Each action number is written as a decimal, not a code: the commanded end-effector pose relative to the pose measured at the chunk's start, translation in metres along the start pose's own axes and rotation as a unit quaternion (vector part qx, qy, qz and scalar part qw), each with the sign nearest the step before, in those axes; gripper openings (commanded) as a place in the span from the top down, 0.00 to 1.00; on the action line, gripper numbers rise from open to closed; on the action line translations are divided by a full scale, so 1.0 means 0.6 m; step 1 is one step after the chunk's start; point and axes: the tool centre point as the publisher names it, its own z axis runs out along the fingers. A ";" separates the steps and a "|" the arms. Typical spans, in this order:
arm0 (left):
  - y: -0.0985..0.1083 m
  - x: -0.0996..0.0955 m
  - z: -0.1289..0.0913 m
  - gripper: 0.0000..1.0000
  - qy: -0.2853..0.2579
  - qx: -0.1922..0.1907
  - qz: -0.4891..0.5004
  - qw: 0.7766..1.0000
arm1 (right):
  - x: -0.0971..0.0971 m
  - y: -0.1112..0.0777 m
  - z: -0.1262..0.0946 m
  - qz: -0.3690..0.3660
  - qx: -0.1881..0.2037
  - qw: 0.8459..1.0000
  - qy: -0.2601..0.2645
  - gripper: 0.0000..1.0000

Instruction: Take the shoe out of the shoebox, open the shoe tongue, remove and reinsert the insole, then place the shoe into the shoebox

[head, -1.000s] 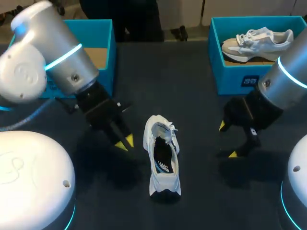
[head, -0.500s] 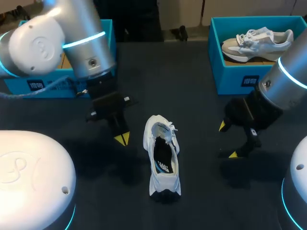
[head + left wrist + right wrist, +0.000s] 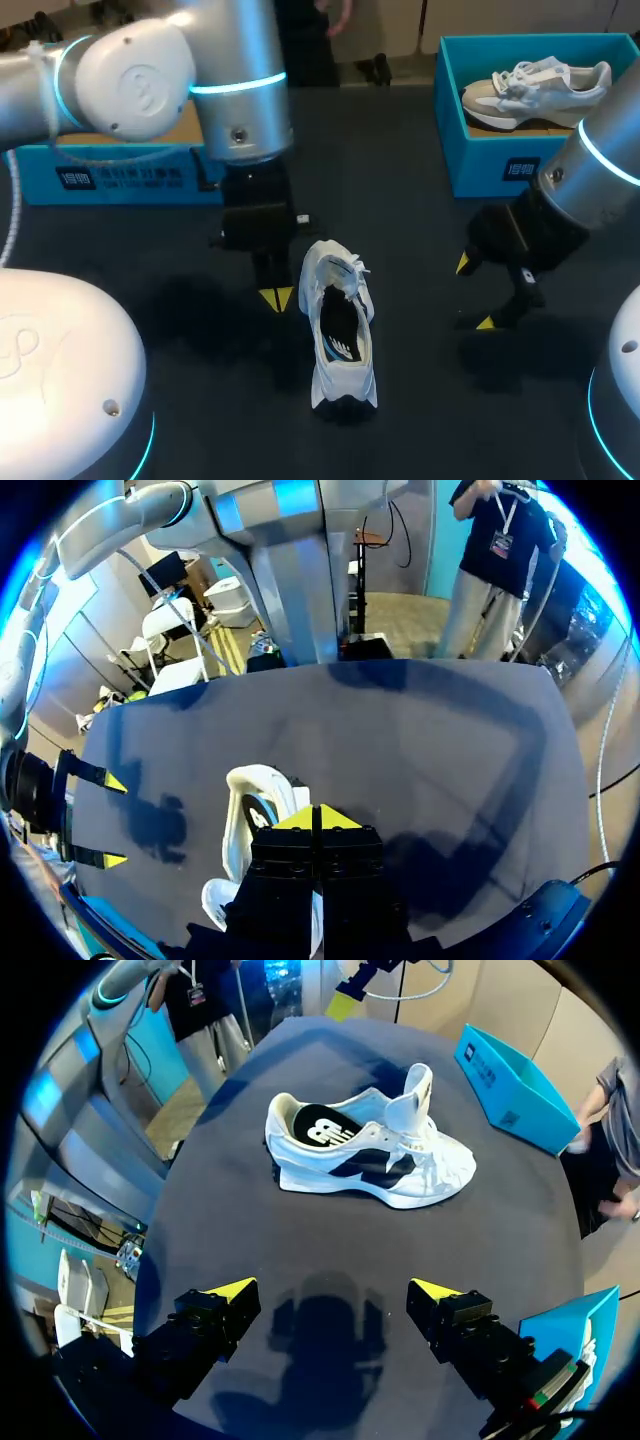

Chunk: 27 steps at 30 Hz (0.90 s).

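Note:
A white shoe (image 3: 340,330) with a dark insole stands on the dark table, its tongue raised and its heel toward the front edge. My left gripper (image 3: 277,297) is shut on nothing, its yellow tips together just left of the shoe's laced front. In the left wrist view the gripper (image 3: 315,817) hovers over the table with the shoe (image 3: 250,800) right beside and below it. My right gripper (image 3: 474,293) stands open to the right of the shoe, apart from it. The right wrist view shows the shoe (image 3: 370,1150) side-on ahead of the open gripper (image 3: 335,1290).
A blue shoebox (image 3: 500,165) at the back right holds a second pale shoe (image 3: 540,90). Another blue shoebox (image 3: 120,175) stands at the back left, partly behind my left arm. Bare tabletop (image 3: 410,220) lies between the boxes.
My left arm has swung right, bringing its gripper tips a little nearer the shoe, its fingers closing on the way. The right arm and the shoe have not moved.

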 end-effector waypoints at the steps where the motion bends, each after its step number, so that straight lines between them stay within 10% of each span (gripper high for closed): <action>1: 0.016 -0.031 0.023 1.00 0.078 -0.018 0.010 0.997 | 0.001 0.000 0.001 0.000 0.001 1.000 -0.001 0.00; 27: 0.022 -0.081 0.066 1.00 0.169 -0.053 0.074 0.982 | 0.001 0.000 0.001 0.000 0.001 1.000 -0.001 0.00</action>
